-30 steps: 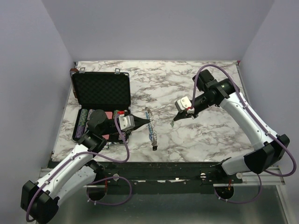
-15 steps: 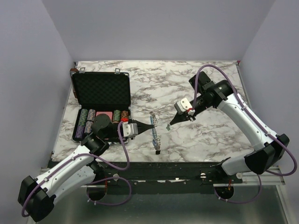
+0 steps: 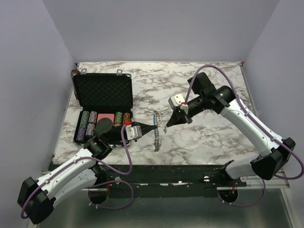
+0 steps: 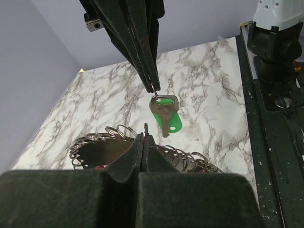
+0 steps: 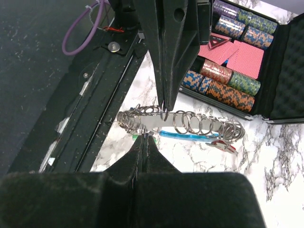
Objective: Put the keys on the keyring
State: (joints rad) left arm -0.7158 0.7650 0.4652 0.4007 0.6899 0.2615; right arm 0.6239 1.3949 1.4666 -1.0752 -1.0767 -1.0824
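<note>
The keyring is a long metal piece with a blue segment, strung with several wire rings. It hangs well above the marble table. My left gripper is shut on one upright ring of it. My right gripper is shut on the head ring of a green-headed key, which hangs well above the table beside the rings. The two gripper tips almost meet over the keyring. A red-headed key lies at the keyring's far end.
An open black foam-lined case with poker chips and red cards stands at the left, close behind my left gripper. The table's black front rail runs near the keyring. Bare marble lies to the right and at the back.
My right arm has swung left and down, bringing the green key right up to the keyring. My left gripper has shifted slightly toward the front edge, still gripping the ring.
</note>
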